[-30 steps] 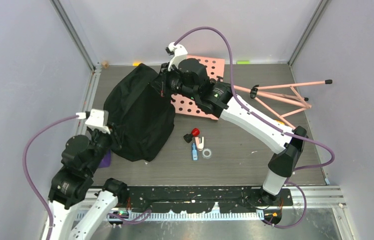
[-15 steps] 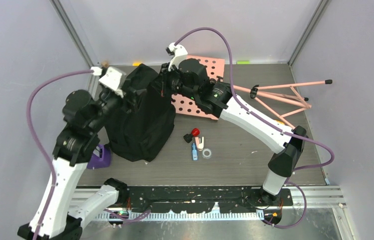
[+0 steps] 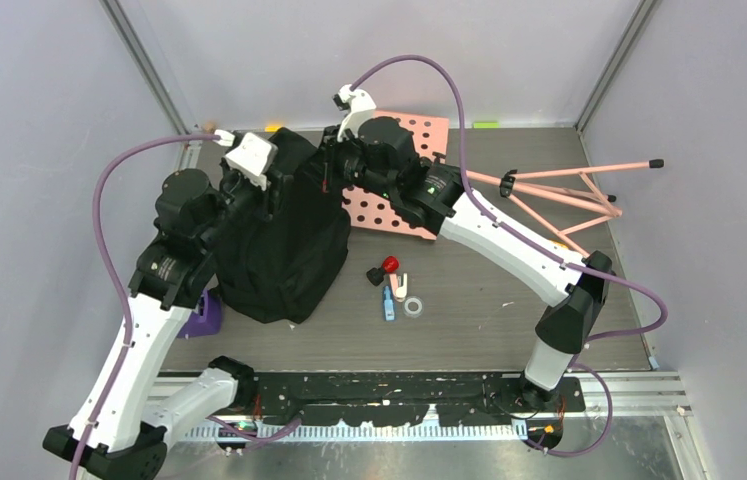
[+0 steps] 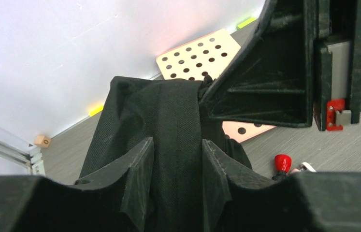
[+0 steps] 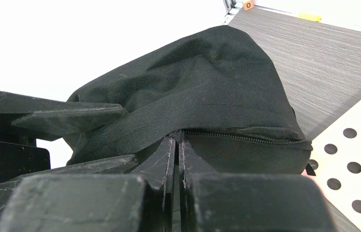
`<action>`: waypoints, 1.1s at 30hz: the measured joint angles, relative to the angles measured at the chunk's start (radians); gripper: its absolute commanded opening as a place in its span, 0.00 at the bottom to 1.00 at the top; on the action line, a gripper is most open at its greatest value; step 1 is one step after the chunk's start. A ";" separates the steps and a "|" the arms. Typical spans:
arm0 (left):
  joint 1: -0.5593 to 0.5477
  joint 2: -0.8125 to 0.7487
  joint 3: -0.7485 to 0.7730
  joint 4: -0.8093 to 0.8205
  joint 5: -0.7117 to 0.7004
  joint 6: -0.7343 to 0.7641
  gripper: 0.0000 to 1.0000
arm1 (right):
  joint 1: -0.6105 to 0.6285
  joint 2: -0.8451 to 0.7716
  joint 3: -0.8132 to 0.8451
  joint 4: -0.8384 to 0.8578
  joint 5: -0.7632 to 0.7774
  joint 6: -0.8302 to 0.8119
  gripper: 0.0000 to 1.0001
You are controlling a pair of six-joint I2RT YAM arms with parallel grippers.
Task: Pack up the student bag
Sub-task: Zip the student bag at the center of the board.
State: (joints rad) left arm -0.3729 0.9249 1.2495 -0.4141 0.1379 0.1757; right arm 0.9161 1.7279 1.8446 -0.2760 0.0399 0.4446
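Observation:
The student bag [image 3: 279,235] is a large black fabric backpack standing left of the table's centre. My right gripper [image 3: 332,160] is at its top far edge, shut on the fabric beside the zipper [image 5: 246,137]; in the right wrist view the right gripper [image 5: 177,143] has its fingers almost together on that edge. My left gripper [image 3: 279,190] is over the bag's top from the left. In the left wrist view the left gripper [image 4: 177,159] is open, its fingers [image 4: 137,179] straddling a raised fold of the bag [image 4: 168,111].
A pink pegboard [image 3: 404,175] lies behind the bag, and a pink folding stand [image 3: 569,195] lies to the right. Right of the bag are a red-capped piece [image 3: 389,264], a blue piece [image 3: 387,306] and a tape ring [image 3: 413,306]. A purple object [image 3: 201,315] sits at the bag's near left.
My left arm has swung from the bag's near-left side up to its top, uncovering the purple object, and its jaws have opened. The right arm and bag have stayed put.

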 measured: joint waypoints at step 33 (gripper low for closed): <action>-0.007 -0.061 -0.021 -0.048 -0.073 -0.004 0.00 | -0.125 -0.006 -0.066 -0.027 -0.095 0.035 0.00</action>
State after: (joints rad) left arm -0.3798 0.8639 1.2285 -0.4622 0.0647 0.1715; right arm 0.7910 1.7214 1.7786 -0.3027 -0.0555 0.4801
